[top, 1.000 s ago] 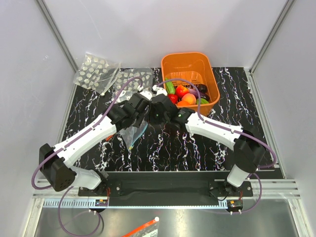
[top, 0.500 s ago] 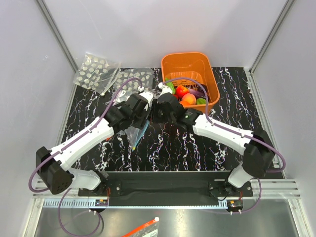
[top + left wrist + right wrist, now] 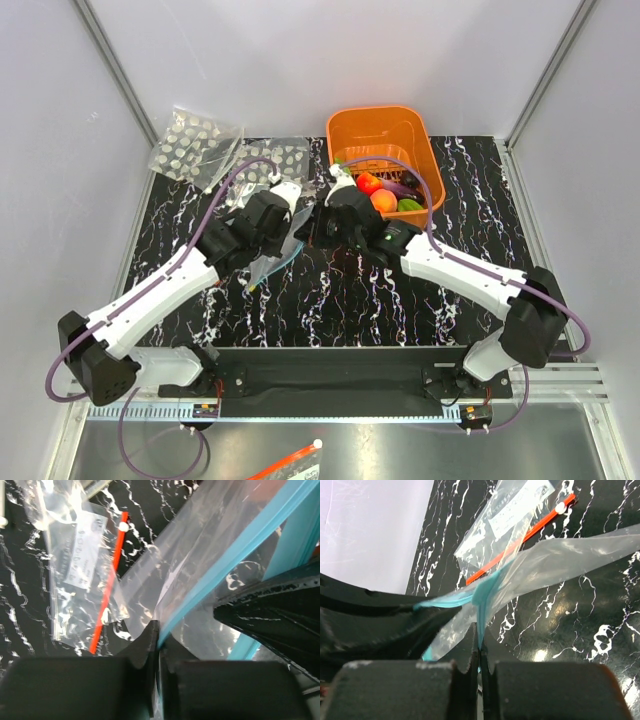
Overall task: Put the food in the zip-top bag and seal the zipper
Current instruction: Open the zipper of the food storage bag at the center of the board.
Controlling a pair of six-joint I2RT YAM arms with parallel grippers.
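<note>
zip-top bag [image 3: 200, 545]: thin clear plastic film, glossy, creased. zipper [image 3: 225, 570]: smooth teal plastic strip, semi-matt. food [image 3: 383, 200]: glossy plastic look. basket [image 3: 340, 130]: orange plastic, smooth. table [image 3: 340, 300]: black marble-pattern top, shiny, white veins.

- Table top [image 3: 480, 200]: black, with irregular white marble veining.
- Basket [image 3: 385, 125]: solid orange.
- Food [image 3: 383, 201]: glossy pieces in red, peach-orange and green.
- Zip-top bag [image 3: 200, 550]: clear, colourless film.
- Zipper [image 3: 225, 570]: uniform teal-blue strip.
- Second bag [image 3: 75, 560]: clear film with a white printed label, a red strip [image 3: 107, 605] and a white slider [image 3: 121, 526].
- Packets [image 3: 195, 140]: clear, patterned with rows of white dots.
- Left arm [image 3: 165, 290] and right arm [image 3: 460, 270]: white links, black joints, purple cables [image 3: 215, 210].
- Enclosure walls [image 3: 300, 60]: plain pale grey-white.
</note>
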